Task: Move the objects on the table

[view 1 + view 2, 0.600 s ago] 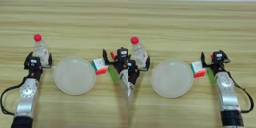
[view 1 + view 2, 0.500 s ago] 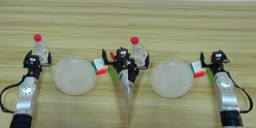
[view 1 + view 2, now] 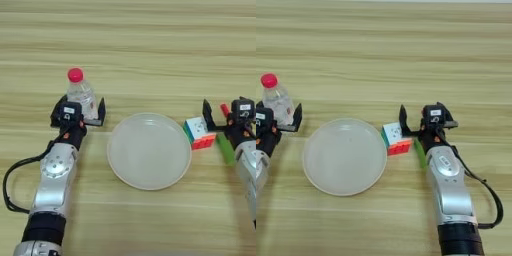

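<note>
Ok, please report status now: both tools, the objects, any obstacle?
Left tool open around the bottle. Right tool open beside the cube. White plate lies between them.

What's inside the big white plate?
Nothing can be seen in the white plate; its whole inside shows. The bottle and puzzle cube sit beside it on the table.

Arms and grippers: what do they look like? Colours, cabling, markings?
Both arms are silver-grey metal, with a round joint housing and a black cuff lower down. A black cable loops beside each. The left gripper and right gripper are black, two-fingered, with a small white label and orange-red accents on the head.
</note>
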Available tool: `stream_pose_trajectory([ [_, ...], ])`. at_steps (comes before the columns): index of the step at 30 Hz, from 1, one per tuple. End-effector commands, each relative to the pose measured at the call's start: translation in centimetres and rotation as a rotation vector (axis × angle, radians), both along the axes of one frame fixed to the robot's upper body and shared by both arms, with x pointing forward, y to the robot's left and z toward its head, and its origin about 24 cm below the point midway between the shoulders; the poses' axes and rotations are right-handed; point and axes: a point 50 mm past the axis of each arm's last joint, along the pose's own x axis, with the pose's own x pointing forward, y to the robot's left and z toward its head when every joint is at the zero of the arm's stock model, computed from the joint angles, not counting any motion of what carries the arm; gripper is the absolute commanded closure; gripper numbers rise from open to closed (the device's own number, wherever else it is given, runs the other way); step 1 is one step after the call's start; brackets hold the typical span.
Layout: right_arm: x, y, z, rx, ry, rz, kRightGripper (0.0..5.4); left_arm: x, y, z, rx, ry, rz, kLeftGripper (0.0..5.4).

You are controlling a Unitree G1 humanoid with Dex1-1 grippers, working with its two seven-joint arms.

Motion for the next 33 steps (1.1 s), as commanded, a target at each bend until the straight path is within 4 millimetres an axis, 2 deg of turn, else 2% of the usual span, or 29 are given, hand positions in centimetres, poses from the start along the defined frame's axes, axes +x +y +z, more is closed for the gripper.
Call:
stream_pose_trajectory([
  [1, -0.06, 0.02, 0.01, 0.005, 0.002, -0.008, 0.02, 0.48, 0.11, -0.12, 0.013, 0.009, -0.005, 0.0],
  [13, -0.05, -0.31, 0.05, 0.006, -0.001, -0.019, 0.02, 0.55, 0.32, -0.35, 0.009, 0.005, 0.01, 0.0],
  [33, -0.02, -0.41, 0.0, 0.006, 0.003, -0.02, 0.0, 0.33, 0.12, -0.17, -0.007, -0.014, -0.018, 2.01],
])
